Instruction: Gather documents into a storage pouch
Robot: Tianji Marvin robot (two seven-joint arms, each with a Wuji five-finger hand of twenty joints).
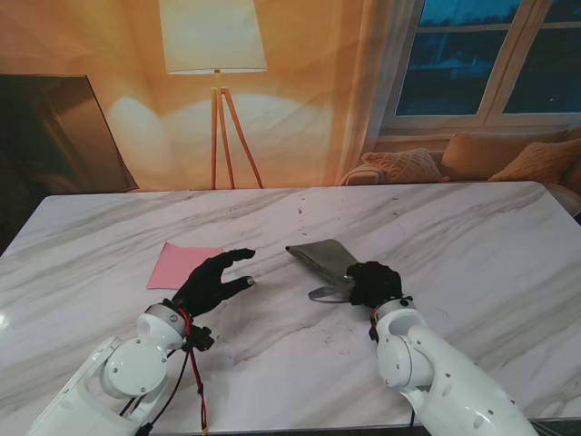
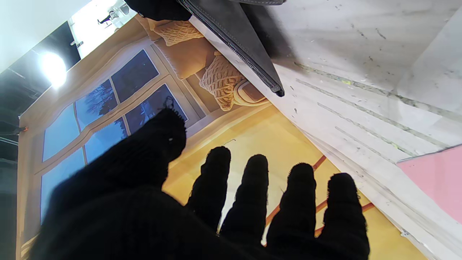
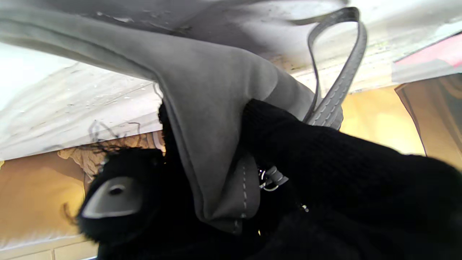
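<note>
A grey pouch (image 1: pixel 322 258) with a zip and a strap (image 1: pixel 324 292) is held up over the table, near the middle of the marble top (image 1: pixel 454 236). My right hand (image 1: pixel 374 282) is shut on its near end; in the right wrist view the grey fabric (image 3: pixel 213 144) is pinched between black-gloved fingers, the strap (image 3: pixel 339 86) looping out. A pink document (image 1: pixel 182 263) lies flat to the left. My left hand (image 1: pixel 213 282) hovers open just right of it, fingers spread, holding nothing. The left wrist view shows the pouch's zip edge (image 2: pixel 234 43) and a pink corner (image 2: pixel 436 177).
A floor lamp (image 1: pixel 216 54) stands beyond the table's far edge, with a sofa and cushions (image 1: pixel 481 159) at the far right and a dark panel (image 1: pixel 54 132) at the far left. Red and black cables (image 1: pixel 195 381) hang from my left wrist.
</note>
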